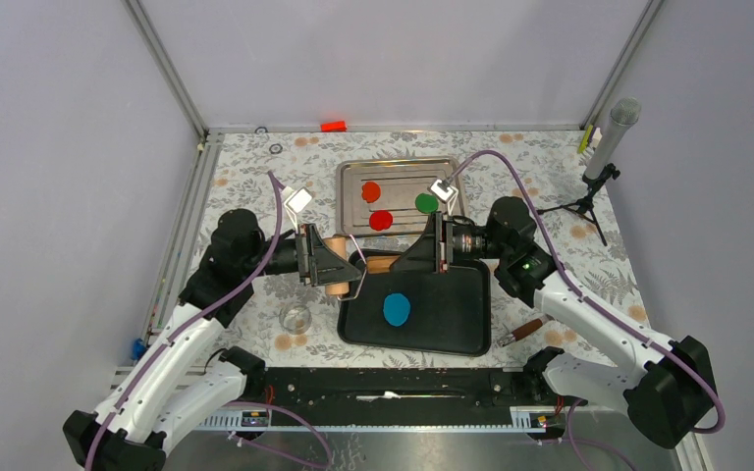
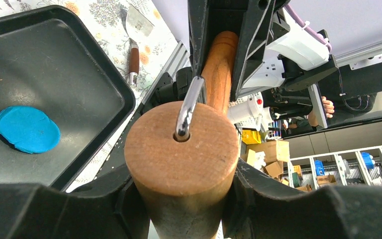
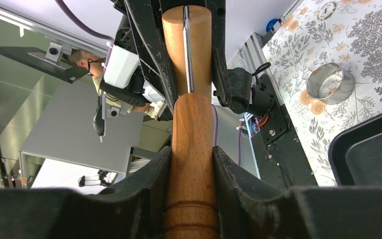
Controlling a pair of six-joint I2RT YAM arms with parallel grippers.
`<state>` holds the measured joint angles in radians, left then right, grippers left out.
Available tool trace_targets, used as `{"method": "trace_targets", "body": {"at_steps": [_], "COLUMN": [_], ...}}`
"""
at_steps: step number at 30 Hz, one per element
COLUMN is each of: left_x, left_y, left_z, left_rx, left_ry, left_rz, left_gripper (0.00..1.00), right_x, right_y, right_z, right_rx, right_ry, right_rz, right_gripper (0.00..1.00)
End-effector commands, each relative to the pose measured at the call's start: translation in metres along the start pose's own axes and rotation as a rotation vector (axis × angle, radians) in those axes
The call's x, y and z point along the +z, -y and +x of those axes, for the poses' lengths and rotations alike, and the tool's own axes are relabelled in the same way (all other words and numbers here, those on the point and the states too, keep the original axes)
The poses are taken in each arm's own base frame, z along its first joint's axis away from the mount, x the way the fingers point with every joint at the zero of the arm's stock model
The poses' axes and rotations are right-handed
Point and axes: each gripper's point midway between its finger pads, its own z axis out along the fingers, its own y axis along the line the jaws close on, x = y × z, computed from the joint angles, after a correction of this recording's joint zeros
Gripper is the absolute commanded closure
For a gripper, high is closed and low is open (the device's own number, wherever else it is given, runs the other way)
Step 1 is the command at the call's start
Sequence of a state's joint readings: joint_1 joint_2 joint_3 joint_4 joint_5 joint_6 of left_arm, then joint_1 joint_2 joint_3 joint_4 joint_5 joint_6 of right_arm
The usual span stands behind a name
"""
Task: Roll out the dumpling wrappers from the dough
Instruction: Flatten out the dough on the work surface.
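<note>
Both arms gripped a light-brown wooden rolling pin (image 1: 381, 263) in the air over the 11 o'clock corner of a black rectangular tray (image 1: 461, 339). The left gripper (image 1: 330, 266) was clamped on its thick roller end and the right gripper (image 1: 407, 259) pinched the slimmer handle (a bent metal wire ran from the roller's face along the handle). The bright blue, flattened dough (image 1: 396, 310) lay on the black tray, toward 9 o'clock of its centre, apart from the pin. At 12 o'clock, a silver metal tray (image 1: 398, 167) held the dumpling wrappers: an orange-red disc (image 1: 370, 191), a red disc (image 1: 381, 220) and a green disc (image 1: 426, 203). A metal ring cutter (image 1: 296, 318) sat at 9 o'clock of the black tray.
</note>
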<state>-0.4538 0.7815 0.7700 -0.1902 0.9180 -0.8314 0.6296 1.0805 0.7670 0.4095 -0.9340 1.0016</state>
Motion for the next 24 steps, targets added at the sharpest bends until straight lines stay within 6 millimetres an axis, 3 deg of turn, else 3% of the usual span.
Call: {"method": "trace_targets", "body": {"at_steps": [1,3,7,10,13,14,17,19,22,24], "left_x": [-0.003,-0.003,-0.003,-0.004,-0.003,-0.003,-0.003,-0.002,-0.005,-0.009], "left_y": [0.021,0.020,0.021,0.021,0.022,0.021,0.019,0.012,0.003,-0.001], "left_z": [-0.011,-0.010,-0.009,-0.009,-0.010,-0.011,-0.013,-0.016,-0.017,-0.021], "left_rx": [0.083,0.081,0.081,0.080,0.081,0.079,0.077,0.070,0.067,0.075], "left_ry": [0.021,0.018,0.015,0.017,0.019,0.020,0.032,0.041,0.045,0.064], "left_rz": [0.058,0.058,0.061,0.061,0.063,0.062,0.039,-0.005,-0.074,-0.131], "left_gripper": [1.00,1.00,1.00,1.00,1.00,1.00,0.96,0.60,0.20,0.04], "right_x": [0.000,0.000,0.001,0.001,0.002,0.002,0.001,0.001,-0.003,-0.007], "right_y": [-0.021,-0.022,-0.022,-0.022,-0.021,-0.020,-0.015,-0.003,0.016,0.025], "right_z": [-0.008,-0.009,-0.011,-0.011,-0.012,-0.012,-0.014,-0.017,-0.018,-0.016], "right_rx": [-0.061,-0.064,-0.063,-0.058,-0.055,-0.052,-0.041,-0.029,-0.009,0.015], "right_ry": [0.017,0.020,0.024,0.021,0.030,0.033,0.052,0.080,0.097,0.104], "right_rz": [-0.076,-0.078,-0.076,-0.081,-0.076,-0.073,-0.043,0.030,0.153,0.212], "right_gripper": [0.55,0.45,0.45,0.61,0.94,1.00,1.00,1.00,1.00,1.00]}}
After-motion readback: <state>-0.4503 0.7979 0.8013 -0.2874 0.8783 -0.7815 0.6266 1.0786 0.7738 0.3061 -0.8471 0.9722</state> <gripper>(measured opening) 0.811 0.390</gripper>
